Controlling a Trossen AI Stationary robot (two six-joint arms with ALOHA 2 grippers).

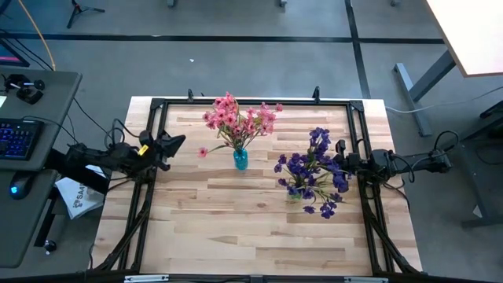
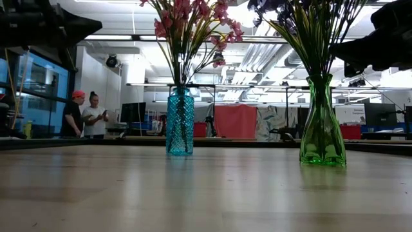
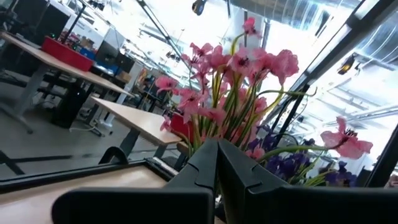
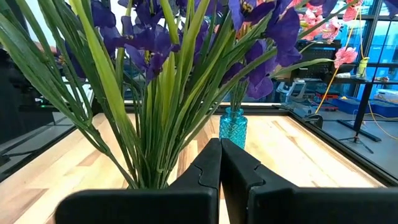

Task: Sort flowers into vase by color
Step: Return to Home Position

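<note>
Wide view first: the pale wooden plank table (image 1: 236,228) with its black frame, and no loose sprig lying on it. That's two bunches, two vases, two arms.

Biggest bunch is the deep purple flowers (image 1: 314,169), spreading wide out of the clear green glass vase (image 2: 322,129) on the right side. Next, the pink flowers (image 1: 240,119), a tighter spray standing in the textured blue glass vase (image 2: 179,122) near mid-table. Single stems are too crowded to count in either one.

Handling, as I judge it: these sprigs look feather-light, with thin springy stems and soft blossoms that would crush. The place to pinch is bare stem, well below the heads. Both vases look slick and top-heavy under their loads, so any tug should go straight up.

Now the arms. The left gripper (image 1: 177,143) hangs at the table's left edge, fingers pressed together on nothing. The right gripper (image 4: 220,144) sits at the right edge just beside the purple bunch, fingers also closed and empty.

Smallest of all is one pink blossom (image 1: 203,152) leaning out sideways toward the left arm
</note>
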